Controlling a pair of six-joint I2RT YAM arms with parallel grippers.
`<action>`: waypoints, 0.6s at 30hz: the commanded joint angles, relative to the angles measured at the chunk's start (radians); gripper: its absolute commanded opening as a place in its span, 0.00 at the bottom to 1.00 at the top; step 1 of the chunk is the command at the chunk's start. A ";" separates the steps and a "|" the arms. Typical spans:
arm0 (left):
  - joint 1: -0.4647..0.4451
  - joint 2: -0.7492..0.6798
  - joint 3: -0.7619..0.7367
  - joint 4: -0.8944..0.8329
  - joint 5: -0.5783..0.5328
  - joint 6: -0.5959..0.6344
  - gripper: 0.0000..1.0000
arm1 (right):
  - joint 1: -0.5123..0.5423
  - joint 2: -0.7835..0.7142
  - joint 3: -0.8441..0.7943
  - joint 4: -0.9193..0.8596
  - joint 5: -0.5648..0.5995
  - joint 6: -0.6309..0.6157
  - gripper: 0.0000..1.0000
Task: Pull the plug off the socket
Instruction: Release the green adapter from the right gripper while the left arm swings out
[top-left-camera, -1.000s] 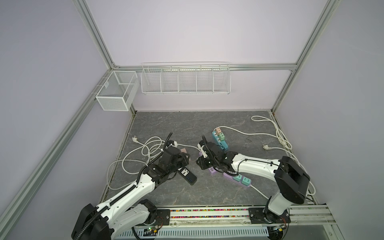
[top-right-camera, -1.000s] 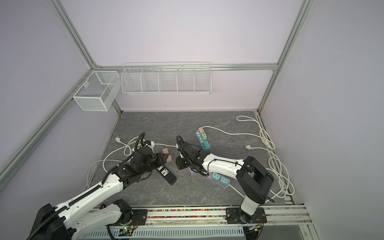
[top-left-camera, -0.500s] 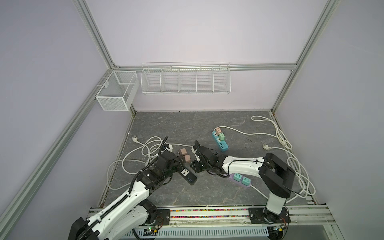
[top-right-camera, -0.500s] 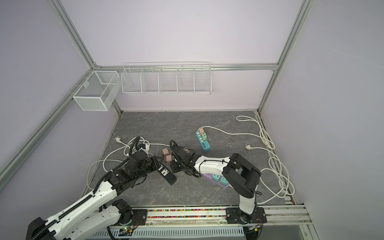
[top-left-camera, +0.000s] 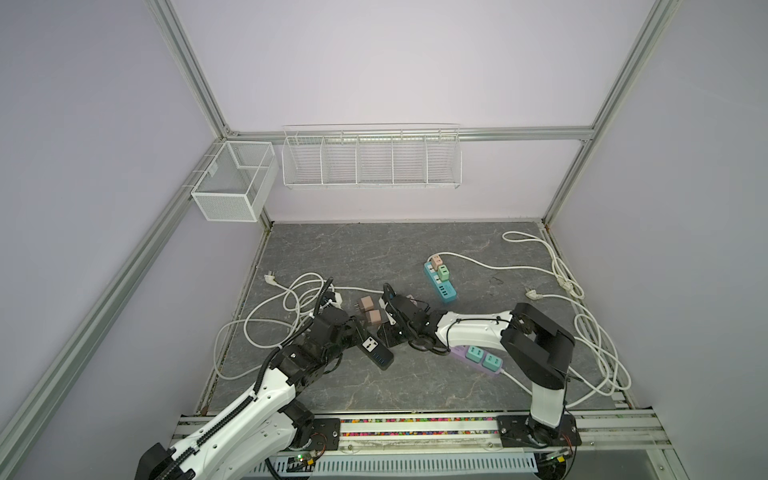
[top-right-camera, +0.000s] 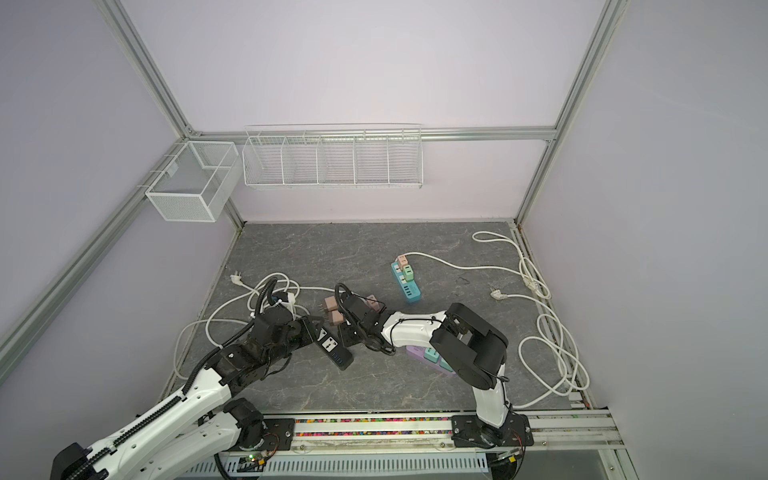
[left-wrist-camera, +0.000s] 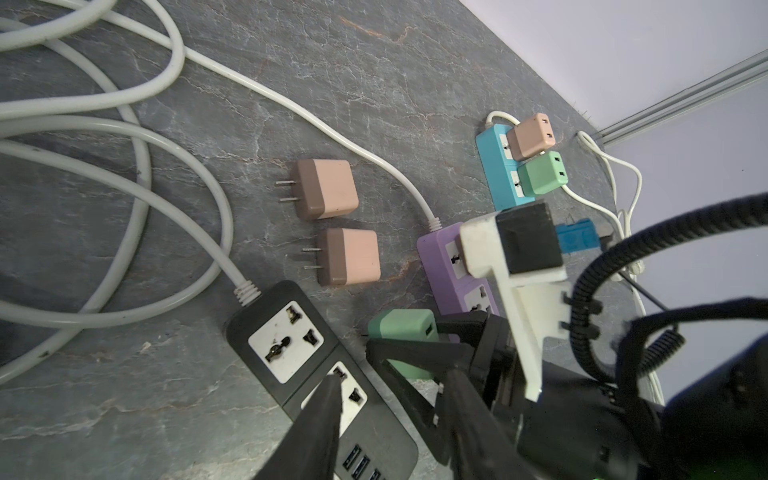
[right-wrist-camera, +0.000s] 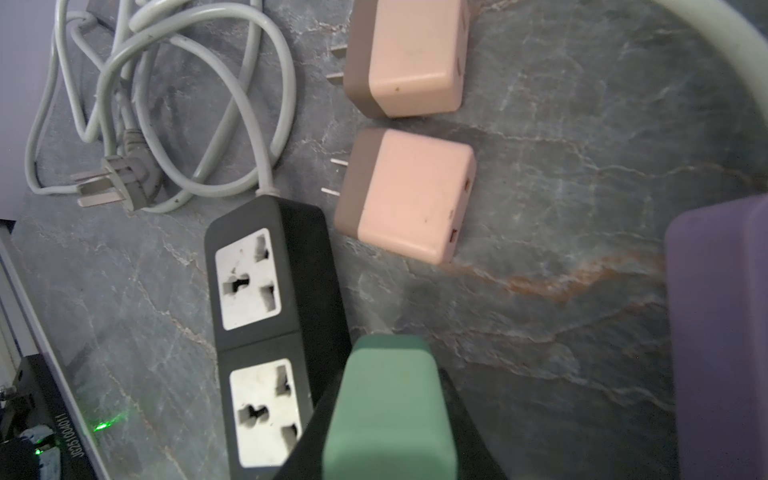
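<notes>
A black power strip (top-left-camera: 376, 351) (top-right-camera: 334, 349) lies on the grey table, and both of its sockets (right-wrist-camera: 245, 278) are empty. My right gripper (right-wrist-camera: 392, 372) (top-left-camera: 388, 332) is shut on a green plug (right-wrist-camera: 390, 415) (left-wrist-camera: 405, 328), which it holds just beside the strip, free of any socket. My left gripper (left-wrist-camera: 392, 376) (top-left-camera: 355, 332) hovers over the strip's near end with its jaws apart. One of its fingers (left-wrist-camera: 328, 399) rests over the second socket.
Two loose pink-brown plugs (left-wrist-camera: 328, 189) (left-wrist-camera: 351, 255) lie just beyond the black strip. A purple strip (top-left-camera: 478, 353) holds two teal plugs under the right arm. A blue strip (top-left-camera: 440, 282) with two plugs lies further back. White cables (top-left-camera: 291, 299) coil at left and right.
My right gripper moved left and toward the front with the green plug, ending beside the black strip. The left gripper's jaws have widened over the strip.
</notes>
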 joint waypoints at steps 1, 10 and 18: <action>0.004 0.007 -0.007 0.010 -0.008 -0.003 0.43 | 0.007 0.013 0.010 0.022 0.002 0.015 0.19; 0.004 0.019 -0.002 0.011 -0.007 -0.003 0.45 | 0.007 0.009 0.018 -0.006 0.013 0.001 0.40; 0.005 0.016 0.003 0.021 -0.006 -0.002 0.46 | 0.006 -0.040 0.023 -0.054 0.058 -0.041 0.55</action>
